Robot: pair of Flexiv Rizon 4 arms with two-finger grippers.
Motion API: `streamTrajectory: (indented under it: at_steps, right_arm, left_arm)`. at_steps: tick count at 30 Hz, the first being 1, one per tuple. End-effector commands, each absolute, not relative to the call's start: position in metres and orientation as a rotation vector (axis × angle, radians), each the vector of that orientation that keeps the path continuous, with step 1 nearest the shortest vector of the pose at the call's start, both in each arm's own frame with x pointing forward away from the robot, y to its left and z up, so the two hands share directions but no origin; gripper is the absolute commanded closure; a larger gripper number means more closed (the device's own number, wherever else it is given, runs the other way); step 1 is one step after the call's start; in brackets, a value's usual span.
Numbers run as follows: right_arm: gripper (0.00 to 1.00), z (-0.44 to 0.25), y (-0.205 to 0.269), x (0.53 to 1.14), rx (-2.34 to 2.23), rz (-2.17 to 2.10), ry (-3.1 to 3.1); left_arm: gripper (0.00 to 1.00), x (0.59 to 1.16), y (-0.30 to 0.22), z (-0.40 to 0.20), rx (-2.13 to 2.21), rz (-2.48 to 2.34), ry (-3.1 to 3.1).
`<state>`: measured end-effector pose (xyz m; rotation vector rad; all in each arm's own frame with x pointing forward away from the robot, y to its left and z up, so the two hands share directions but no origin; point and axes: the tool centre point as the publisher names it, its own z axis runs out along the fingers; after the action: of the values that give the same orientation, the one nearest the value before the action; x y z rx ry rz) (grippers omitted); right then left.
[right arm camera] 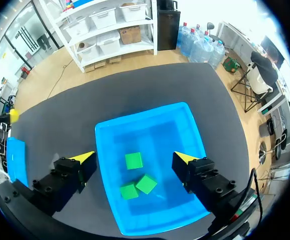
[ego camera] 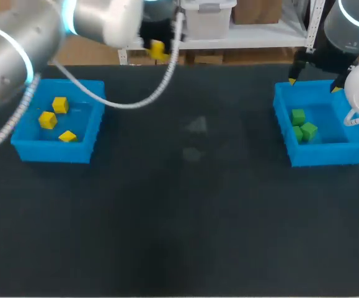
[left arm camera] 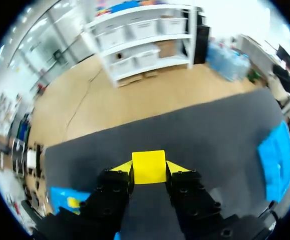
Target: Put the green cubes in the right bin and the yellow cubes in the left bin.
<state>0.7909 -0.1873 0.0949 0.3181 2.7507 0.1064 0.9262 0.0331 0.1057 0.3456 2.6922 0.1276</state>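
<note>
High over the far side of the desk (ego camera: 179,217), left claw (left arm camera: 149,169) grips a yellow cube (left arm camera: 148,164). Above the right bin (right arm camera: 185,120), right claw (right arm camera: 134,157) hangs open, with green cubes (right arm camera: 146,183) inside the bin. Three yellow cubes (ego camera: 59,105) sit in the left bin (ego camera: 24,149).

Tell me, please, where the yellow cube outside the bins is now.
The yellow cube is clamped in the left gripper. In the head view it is near the far edge of the table, beyond and to the right of the left bin.
</note>
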Motion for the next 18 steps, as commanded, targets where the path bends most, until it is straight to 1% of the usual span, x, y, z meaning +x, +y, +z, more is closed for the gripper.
streamTrajectory:
  at_steps: [1,5,10,14,18]
  right_arm:
    - [0.0,0.095,-0.187,0.788,0.32,0.104,2.743]
    - [0.0,0.095,-0.187,0.788,0.32,0.104,2.743]
    - [0.0,0.095,-0.187,0.788,0.32,0.104,2.743]
    - [0.0,0.095,-0.187,0.788,0.32,0.104,2.743]
    - [0.0,0.095,-0.187,0.788,0.32,0.104,2.743]
  left_arm:
    - [1.0,0.805,0.206,0.106,0.111,0.156,2.516]
    - [1.0,0.789,0.247,0.098,-0.014,0.179,2.537]
    - [1.0,0.767,0.278,0.092,-0.095,0.189,2.571]
    - [1.0,0.752,0.288,0.092,-0.128,0.172,2.589]
    - [1.0,0.739,0.284,0.093,-0.115,0.147,2.602]
